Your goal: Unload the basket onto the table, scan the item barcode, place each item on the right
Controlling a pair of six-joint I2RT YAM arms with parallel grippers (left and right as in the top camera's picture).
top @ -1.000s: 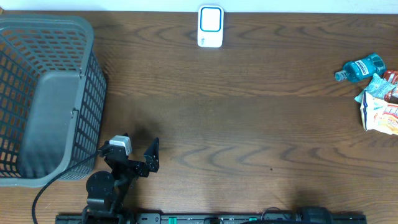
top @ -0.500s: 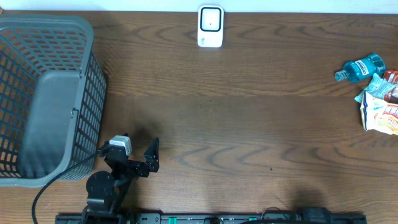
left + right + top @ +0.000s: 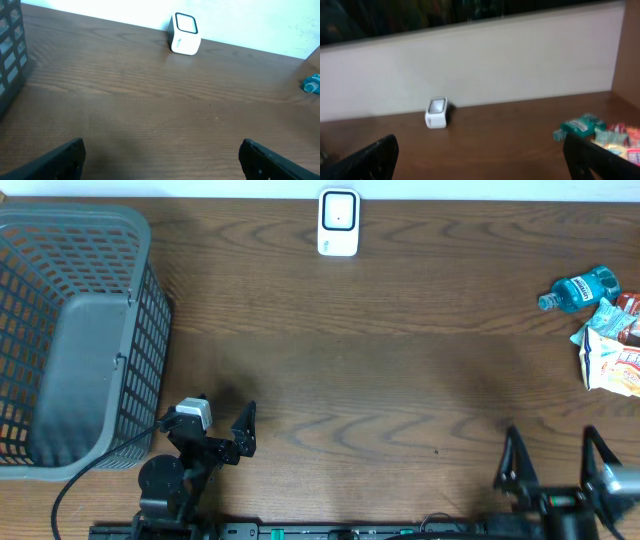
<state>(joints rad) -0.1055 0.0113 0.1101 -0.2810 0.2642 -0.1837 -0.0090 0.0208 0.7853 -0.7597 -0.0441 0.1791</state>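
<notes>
Jaws on both arms stand wide apart, nothing between them. Your left gripper [image 3: 224, 412] sits low at the near left of the dark brown wooden table [image 3: 380, 360], just beside the near right corner of the grey plastic mesh basket [image 3: 150, 310]. Your right gripper [image 3: 550, 436] sits at the near right edge, black fingers [image 3: 512, 455] pointing toward the far side.

White box-shaped barcode scanner [image 3: 338, 222] stands at the far edge, about centre, with a dark-rimmed window on its top face. It's well apart from both grippers.

Items to scan are all at the far right. You've got a teal plastic mouthwash bottle [image 3: 580, 288] lying on its side, cap end pointing left. Crumpled white, orange and red snack packets [image 3: 612, 355] lie just beside it on the near side. Can't tell if they touch the bottle. Right gripper is the closer one, but still well apart from them.

Left wrist view looks straight at the scanner and catches only the bottle's cap at the right edge. Right wrist view is blurry: scanner left of centre, bottle and packets at the right.
</notes>
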